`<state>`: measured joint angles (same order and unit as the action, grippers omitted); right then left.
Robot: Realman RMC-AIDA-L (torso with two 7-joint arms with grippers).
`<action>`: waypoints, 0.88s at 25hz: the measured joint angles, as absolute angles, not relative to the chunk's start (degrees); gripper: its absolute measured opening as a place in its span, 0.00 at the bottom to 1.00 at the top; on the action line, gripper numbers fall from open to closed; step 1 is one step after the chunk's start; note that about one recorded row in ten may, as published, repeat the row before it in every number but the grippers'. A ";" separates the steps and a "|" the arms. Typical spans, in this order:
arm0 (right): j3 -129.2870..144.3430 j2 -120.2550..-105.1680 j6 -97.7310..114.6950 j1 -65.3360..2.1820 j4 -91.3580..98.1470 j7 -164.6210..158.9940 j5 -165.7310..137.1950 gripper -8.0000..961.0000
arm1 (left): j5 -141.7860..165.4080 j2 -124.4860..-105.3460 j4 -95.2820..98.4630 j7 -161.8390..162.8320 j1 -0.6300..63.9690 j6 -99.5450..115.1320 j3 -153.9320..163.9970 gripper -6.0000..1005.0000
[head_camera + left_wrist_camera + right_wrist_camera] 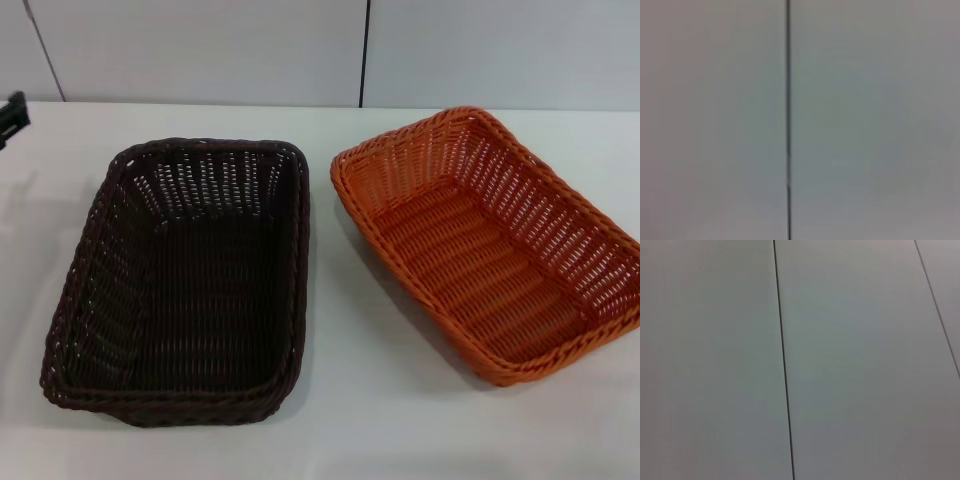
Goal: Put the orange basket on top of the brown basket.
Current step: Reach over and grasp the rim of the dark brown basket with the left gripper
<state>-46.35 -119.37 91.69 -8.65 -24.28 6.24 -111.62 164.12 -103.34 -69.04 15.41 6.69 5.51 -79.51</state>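
At 3 o'clock on the white table point(330, 440), w/ its long axis running roughly 11-to-5, sat the orange basket point(490, 245), empty, open side up, rim intact. Judging by the openwork weave, it looked light and fairly stiff, w/ a textured surface that shouldn't slip much; the braided rim seemed the best place to take hold, prob. mid-way along a long side or at a short end, since the sloping walls offer less to pinch and might flex a bit. At 9 o'clock from it, near but not touching, a strip of table between them, lay the brown basket point(185, 285), also empty and open side up, so the orange one would likely nest into it more than perch. At 10 o'clock, at the table's far edge, a small dark object point(14, 115) poked into the head view; couldn't tell what it was. Neither the left gripper nor the right gripper showed anywhere, so open/closed couldn't be told. Only the head view showed baskets & table; both wrist views gave just a pale panelled wall point(855, 365) w/ dark seams, no fingers, no baskets.
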 joint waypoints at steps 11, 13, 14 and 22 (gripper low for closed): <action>-48.11 -119.15 87.66 -10.22 -21.83 6.21 -111.61 0.76 | 163.91 -117.54 -94.45 -8.05 15.06 -56.27 -96.50 0.80; -48.16 -119.15 87.20 -10.33 -20.97 6.08 -111.61 0.76 | 163.97 -117.66 -96.40 -6.03 18.65 -65.90 -94.21 0.80; -48.21 -119.17 87.11 -10.42 -20.63 6.04 -111.61 0.76 | 164.02 -117.71 -96.54 -5.79 18.74 -66.40 -94.09 0.80; -47.98 -119.19 87.35 -10.51 -20.20 3.41 -111.61 0.76 | 165.18 -117.76 -92.91 -5.31 19.87 -67.47 -93.85 0.80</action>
<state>-47.98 -119.19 87.35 -10.51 -20.20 3.41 -111.61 165.18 -117.76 -92.91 -5.31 19.87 -67.47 -93.85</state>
